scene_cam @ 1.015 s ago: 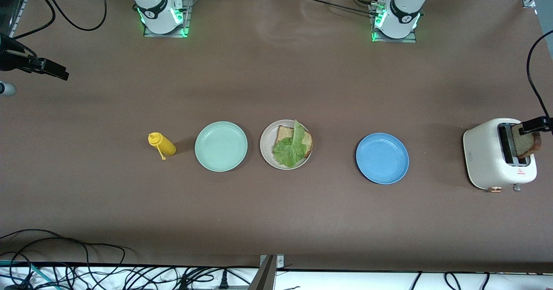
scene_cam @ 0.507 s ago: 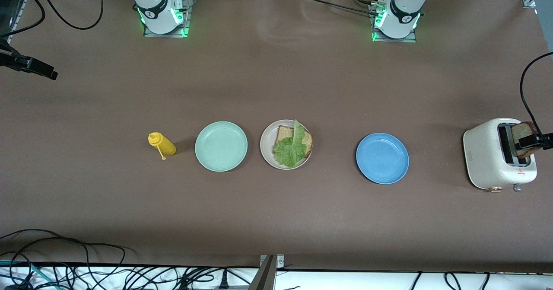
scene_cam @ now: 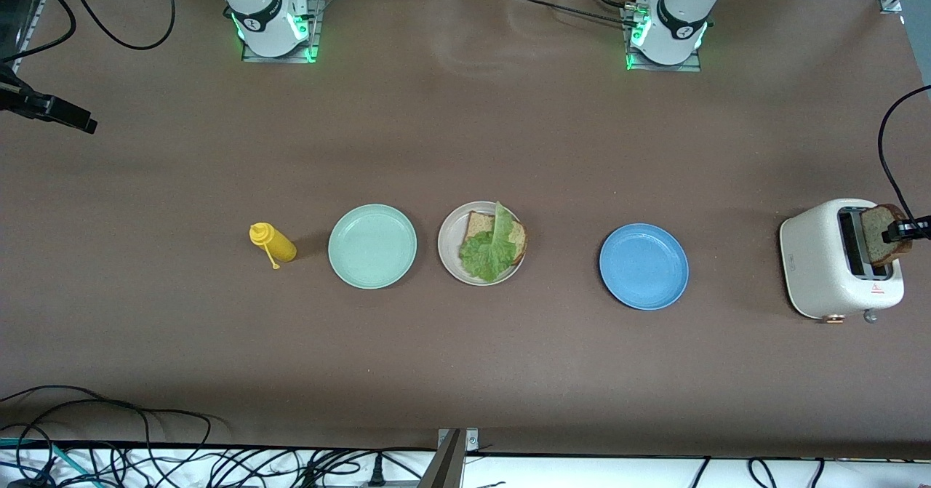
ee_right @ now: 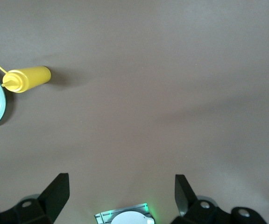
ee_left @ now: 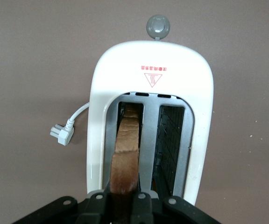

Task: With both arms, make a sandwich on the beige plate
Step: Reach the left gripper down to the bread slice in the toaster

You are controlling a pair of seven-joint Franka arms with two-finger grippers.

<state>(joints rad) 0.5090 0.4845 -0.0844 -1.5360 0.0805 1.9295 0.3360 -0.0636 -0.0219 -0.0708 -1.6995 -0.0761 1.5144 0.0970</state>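
The beige plate (scene_cam: 445, 244) holds one slice of brown bread (scene_cam: 478, 224) with a green lettuce leaf (scene_cam: 489, 249) on top. A second bread slice (scene_cam: 878, 235) stands on edge in one slot of the white toaster (scene_cam: 822, 262) at the left arm's end of the table. My left gripper (scene_cam: 902, 230) is shut on its upper edge. The left wrist view shows the slice (ee_left: 126, 149) rising from the toaster (ee_left: 151, 60) into my left gripper (ee_left: 123, 198). My right gripper (scene_cam: 69, 118) is open and empty over the right arm's end of the table; the right wrist view (ee_right: 120, 184) shows it too.
A mint-green plate (scene_cam: 372, 246) and a yellow squeeze bottle (scene_cam: 273, 242) lie beside the beige plate toward the right arm's end. A blue plate (scene_cam: 644, 266) lies toward the toaster. The toaster's loose plug (ee_left: 62, 134) lies beside it. Cables hang along the table's near edge.
My right gripper has drawn back toward its end of the table. My left gripper has come down and closed on the bread slice, which still stands in the toaster slot.
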